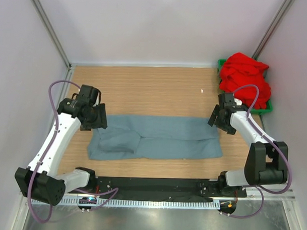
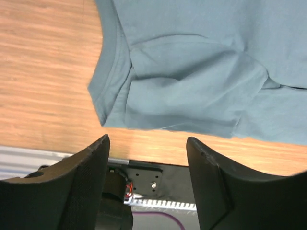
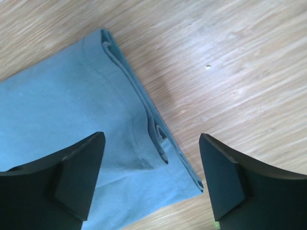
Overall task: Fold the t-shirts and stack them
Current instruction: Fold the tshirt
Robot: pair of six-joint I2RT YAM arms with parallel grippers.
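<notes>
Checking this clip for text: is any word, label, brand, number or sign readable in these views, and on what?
None: no word, number or logo is readable in any view. The grey-blue t-shirt, red t-shirt, green bin and wooden table all show plain surfaces.

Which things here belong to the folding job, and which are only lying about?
Job: grey-blue shirt, laid flat; red shirt, bunched in the bin.
Lying about: green bin; white speck on the table.
</notes>
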